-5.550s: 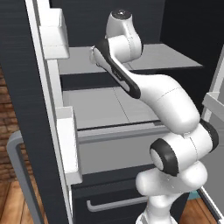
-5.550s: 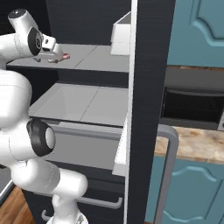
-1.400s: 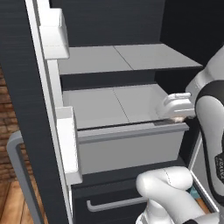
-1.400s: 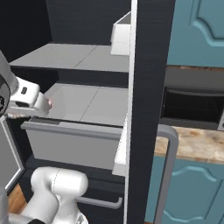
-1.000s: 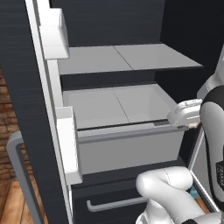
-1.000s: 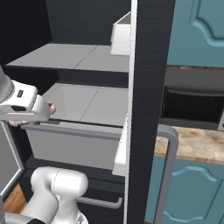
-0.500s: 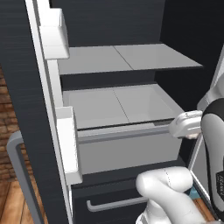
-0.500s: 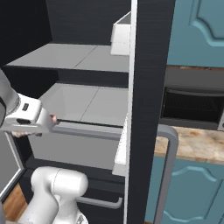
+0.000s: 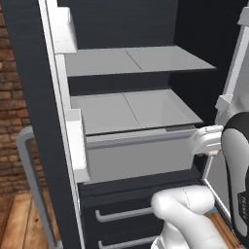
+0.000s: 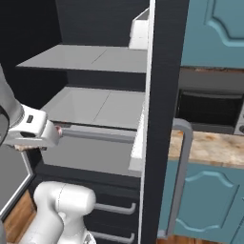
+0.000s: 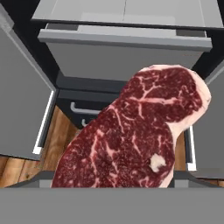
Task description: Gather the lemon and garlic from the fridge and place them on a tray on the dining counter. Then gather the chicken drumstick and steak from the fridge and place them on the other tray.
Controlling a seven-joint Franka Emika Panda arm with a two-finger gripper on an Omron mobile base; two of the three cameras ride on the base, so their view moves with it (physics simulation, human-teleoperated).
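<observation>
The steak (image 11: pixel 140 131), dark red with pale marbling and a fat rim, hangs large and close in the hand view and hides the fingertips. My gripper (image 10: pixel 56 130) is shut on it just outside the fridge (image 9: pixel 136 58), level with the front of the grey drawer (image 9: pixel 138 158). A sliver of pink meat shows at the hand's tip in the right base view. The white hand (image 9: pixel 206 141) sits at the drawer's right end in the left base view. Both fridge shelves are bare. The lemon, garlic, drumstick, trays and dining counter are out of view.
The fridge doors stand open on both sides, one door edge (image 10: pixel 159 95) with a grey bar handle (image 10: pixel 183 157). Lower drawers (image 9: pixel 121 214) sit under the hand. A built-in oven (image 10: pixel 209 107) and teal cabinets (image 10: pixel 205 200) lie to the right, a brick wall (image 9: pixel 9 97) to the left.
The arm has drawn back from the upper shelf and come down and out. The hand now rests in front of the drawer with the steak still in it. Shelves and drawer are unchanged.
</observation>
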